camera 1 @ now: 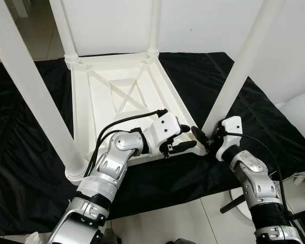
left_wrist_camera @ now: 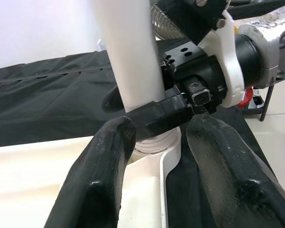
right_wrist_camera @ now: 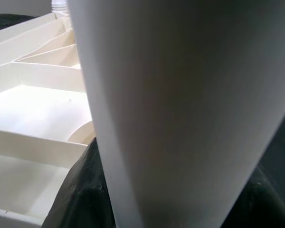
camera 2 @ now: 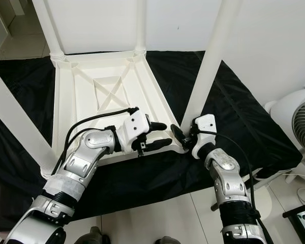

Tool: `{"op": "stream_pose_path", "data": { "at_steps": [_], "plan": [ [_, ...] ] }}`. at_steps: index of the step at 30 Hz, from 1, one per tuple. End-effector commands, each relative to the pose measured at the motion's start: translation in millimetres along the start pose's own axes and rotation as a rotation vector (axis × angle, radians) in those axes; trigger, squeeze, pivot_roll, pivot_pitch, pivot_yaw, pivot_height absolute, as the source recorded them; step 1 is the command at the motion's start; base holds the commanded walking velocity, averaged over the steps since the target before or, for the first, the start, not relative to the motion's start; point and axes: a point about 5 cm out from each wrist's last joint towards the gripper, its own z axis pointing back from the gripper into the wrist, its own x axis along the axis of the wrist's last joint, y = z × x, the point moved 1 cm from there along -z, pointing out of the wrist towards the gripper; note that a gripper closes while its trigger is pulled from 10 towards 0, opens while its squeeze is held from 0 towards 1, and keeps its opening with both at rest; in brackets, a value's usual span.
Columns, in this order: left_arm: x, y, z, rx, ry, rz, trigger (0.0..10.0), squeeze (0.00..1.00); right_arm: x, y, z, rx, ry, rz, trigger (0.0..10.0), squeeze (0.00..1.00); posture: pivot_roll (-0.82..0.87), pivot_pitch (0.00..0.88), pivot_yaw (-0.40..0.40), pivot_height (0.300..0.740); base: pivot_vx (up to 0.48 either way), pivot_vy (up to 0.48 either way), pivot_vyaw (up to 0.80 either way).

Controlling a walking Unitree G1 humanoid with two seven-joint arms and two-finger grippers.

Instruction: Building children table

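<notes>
Two silver arms fill the lower frame. Right claw point(camera 1: 207, 141) grips the base of the near-right white plastic leg point(camera 1: 241, 68); left claw point(camera 1: 179, 138) hovers open beside it over the upturned white plastic tabletop point(camera 1: 117, 96), centre frame, on black sheeting point(camera 1: 20, 152). Likely seating this leg; next, twist it home. Its socket is hidden, leg tops cut off.

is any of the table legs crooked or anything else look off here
Nothing is clearly damaged or spilled. The white table lies upside down on the black sheet with four legs fitted. The near-right leg, held at its base by the right gripper, leans outward, though the wide lens may exaggerate that. The left gripper is open beside it.
</notes>
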Motion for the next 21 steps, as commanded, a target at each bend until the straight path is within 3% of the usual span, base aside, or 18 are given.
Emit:
{"op": "stream_pose_path", "data": {
  "at_steps": [1,2,4,5,11,18,21],
  "plan": [
    [3.4,5.7,-2.2,0.091,-0.005,-0.023,10.0,0.00,-15.5,5.5,4.2,0.039,0.064,-0.022,0.0,0.00,0.01,0.000,-0.042,0.740,0.000,0.000,0.00],
    [3.2,5.4,-2.5,0.089,-0.006,-0.022,10.0,0.00,-15.7,4.3,5.4,0.016,0.060,-0.017,2.6,0.00,0.01,0.000,-0.042,0.740,0.000,0.000,0.00],
    [3.2,5.4,-2.5,0.089,-0.006,-0.022,10.0,0.00,-15.7,4.3,5.4,0.016,0.060,-0.017,2.6,0.00,0.01,0.000,-0.042,0.740,0.000,0.000,0.00],
    [1.1,4.4,-2.5,0.084,0.000,-0.020,10.0,0.00,-14.9,-0.6,5.8,-0.071,0.053,-0.025,10.0,0.00,0.00,0.000,-0.039,0.740,0.000,0.000,0.00],
    [-5.6,2.7,-0.8,0.076,0.022,-0.017,10.0,0.00,-12.5,-6.8,4.8,-0.208,0.045,-0.043,10.0,0.00,0.00,0.000,-0.037,0.740,0.000,0.000,0.00],
    [-12.4,-2.3,8.9,0.035,0.033,-0.021,10.0,0.00,-5.1,-0.3,1.7,-0.480,0.017,-0.112,10.0,0.00,0.00,0.000,-0.041,0.740,0.000,0.000,0.00],
    [-12.8,-2.1,9.4,0.035,0.036,-0.024,10.0,0.00,-4.8,-0.1,2.0,-0.515,0.018,-0.121,10.0,0.00,0.00,0.000,-0.041,0.740,0.000,0.000,0.00]
  ]
}}
